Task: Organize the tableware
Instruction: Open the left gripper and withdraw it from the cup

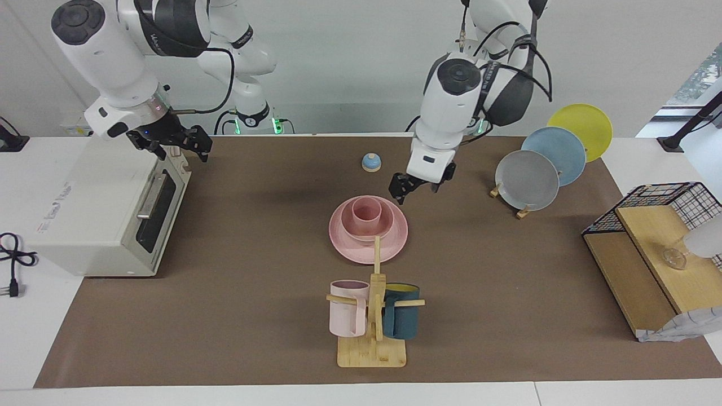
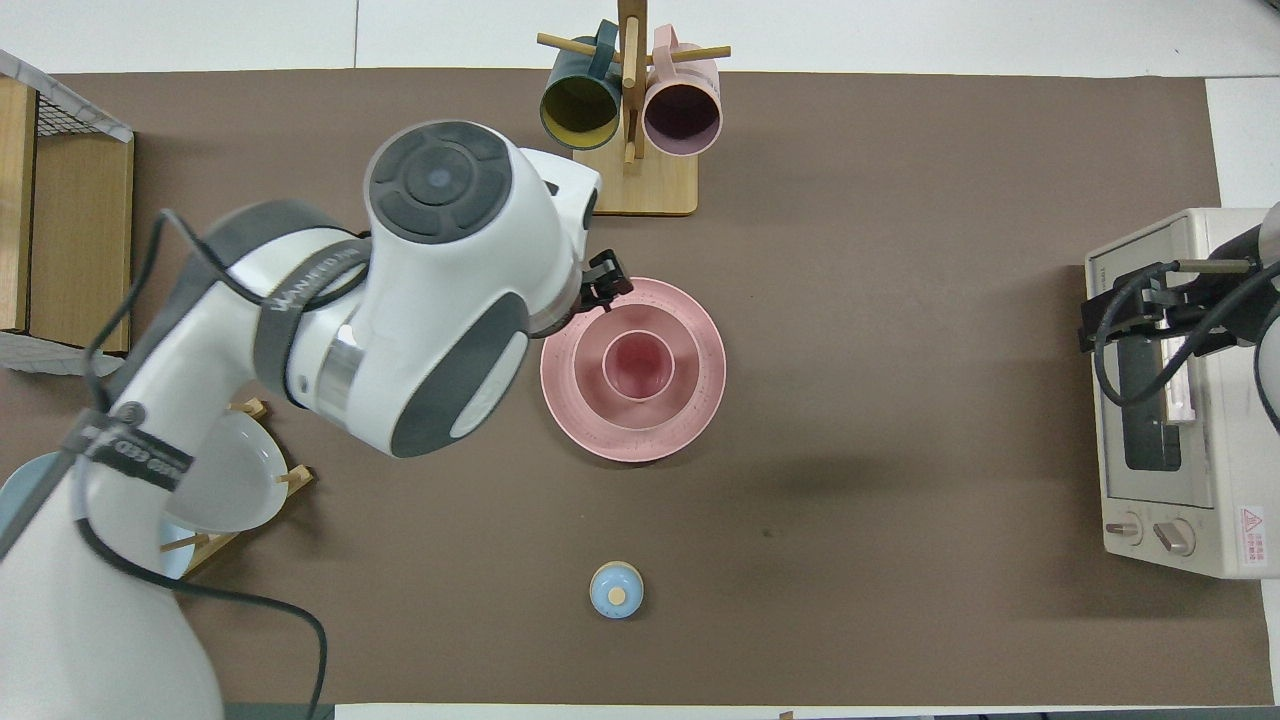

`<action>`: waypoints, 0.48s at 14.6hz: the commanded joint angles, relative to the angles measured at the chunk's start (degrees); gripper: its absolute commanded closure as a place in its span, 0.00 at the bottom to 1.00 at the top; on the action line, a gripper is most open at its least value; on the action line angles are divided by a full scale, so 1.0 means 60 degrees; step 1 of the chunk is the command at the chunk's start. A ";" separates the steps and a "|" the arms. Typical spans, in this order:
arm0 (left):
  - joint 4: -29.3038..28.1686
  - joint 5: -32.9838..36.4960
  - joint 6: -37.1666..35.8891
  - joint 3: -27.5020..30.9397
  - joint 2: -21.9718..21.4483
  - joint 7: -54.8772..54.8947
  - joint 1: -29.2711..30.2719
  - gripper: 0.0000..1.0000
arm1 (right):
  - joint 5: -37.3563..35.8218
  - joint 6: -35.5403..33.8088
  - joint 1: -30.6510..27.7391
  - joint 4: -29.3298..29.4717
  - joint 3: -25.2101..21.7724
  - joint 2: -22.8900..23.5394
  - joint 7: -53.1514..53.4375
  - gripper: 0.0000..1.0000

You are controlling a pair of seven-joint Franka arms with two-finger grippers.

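The pink plate (image 1: 356,252) lies at the middle of the brown mat. The pink bowl (image 1: 373,232) sits on it, and the small pink cup (image 1: 366,214) stands upright inside the bowl. From overhead the plate (image 2: 640,447), bowl (image 2: 689,352) and cup (image 2: 638,366) form one nested stack. My left gripper (image 1: 420,185) hangs open and empty well above the mat. It is beside the stack's rim, toward the left arm's end. In the overhead view only the left gripper's tip (image 2: 606,285) shows past the wrist. My right gripper (image 1: 176,142) waits open over the toaster oven (image 1: 96,214).
A wooden mug tree (image 1: 373,338) with a pale pink and a dark teal mug stands farther from the robots than the stack. A rack of grey (image 1: 527,179), blue and yellow plates and a wire-and-wood shelf (image 1: 648,265) are toward the left arm's end. A small blue knob (image 1: 371,162) lies nearer the robots.
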 commanded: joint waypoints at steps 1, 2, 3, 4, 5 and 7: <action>-0.0277 0.0034 -0.0413 -0.0055 -0.0463 0.1581 0.1009 0.00 | 0.0082 -0.0235 -0.0072 0.0066 0.0018 -0.0083 -0.0148 0.00; -0.0452 0.0034 -0.0530 -0.0055 -0.0639 0.2211 0.1375 0.00 | 0.0082 -0.0293 -0.0072 0.0037 0.0018 -0.0098 -0.0133 0.00; -0.0628 0.0034 -0.0618 -0.0055 -0.0887 0.2811 0.1727 0.00 | 0.0082 -0.0337 -0.0072 0.0022 0.0032 -0.0112 -0.0133 0.00; -0.0789 0.0034 -0.0779 -0.0055 -0.1092 0.3412 0.2064 0.00 | 0.0082 -0.0338 -0.0057 0.0022 0.0018 -0.0098 -0.0133 0.00; -0.0849 0.0034 -0.0998 -0.0055 -0.1268 0.4056 0.2430 0.00 | 0.0082 -0.0294 -0.0057 0.0037 -0.0026 -0.0098 -0.0235 0.00; -0.0878 0.0034 -0.1423 -0.0055 -0.1533 0.5243 0.3103 0.00 | 0.0082 -0.0250 -0.0057 0.0081 -0.0055 -0.0127 -0.0221 0.00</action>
